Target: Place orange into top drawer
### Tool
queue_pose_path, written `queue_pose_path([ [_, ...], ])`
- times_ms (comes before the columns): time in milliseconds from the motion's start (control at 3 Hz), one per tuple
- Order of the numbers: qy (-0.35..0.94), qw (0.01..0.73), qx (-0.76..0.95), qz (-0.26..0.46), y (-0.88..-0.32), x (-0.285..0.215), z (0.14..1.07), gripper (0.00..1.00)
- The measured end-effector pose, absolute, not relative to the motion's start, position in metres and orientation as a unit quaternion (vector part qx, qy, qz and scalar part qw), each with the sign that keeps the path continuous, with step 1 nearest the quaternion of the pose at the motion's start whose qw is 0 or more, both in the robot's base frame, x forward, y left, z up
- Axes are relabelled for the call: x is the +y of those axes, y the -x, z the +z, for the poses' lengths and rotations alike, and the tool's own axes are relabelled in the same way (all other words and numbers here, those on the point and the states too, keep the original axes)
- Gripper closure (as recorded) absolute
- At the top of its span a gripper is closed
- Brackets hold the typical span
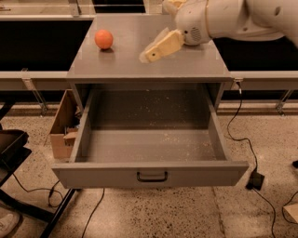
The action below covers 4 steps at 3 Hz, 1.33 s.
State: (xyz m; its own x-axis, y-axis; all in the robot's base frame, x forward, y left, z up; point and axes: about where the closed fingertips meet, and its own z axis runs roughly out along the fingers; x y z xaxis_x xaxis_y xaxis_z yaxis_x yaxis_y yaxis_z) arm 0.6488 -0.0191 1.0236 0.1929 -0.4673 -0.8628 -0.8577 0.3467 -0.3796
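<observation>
The orange (104,39) sits on the grey cabinet top (191,65), near its back left corner. My gripper (151,52) hangs well above the cabinet top near its middle, to the right of the orange and apart from it, with nothing in it. The white arm comes in from the upper right. The top drawer (93,175) is pulled fully open below, with a small black handle (152,177) on its front. Its speckled floor holds no objects.
A brown cardboard box (63,125) stands on the floor against the cabinet's left side. A black stand (14,148) is at the lower left. Cables (247,144) run over the floor on the right. A cream object (173,3) peeks out behind the arm.
</observation>
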Motion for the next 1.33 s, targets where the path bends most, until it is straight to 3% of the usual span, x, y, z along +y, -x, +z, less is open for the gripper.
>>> queue_pose_path([
  [1333, 0.444, 0.566, 0.67, 0.18, -0.845, 0.093, 0.96, 0.0],
])
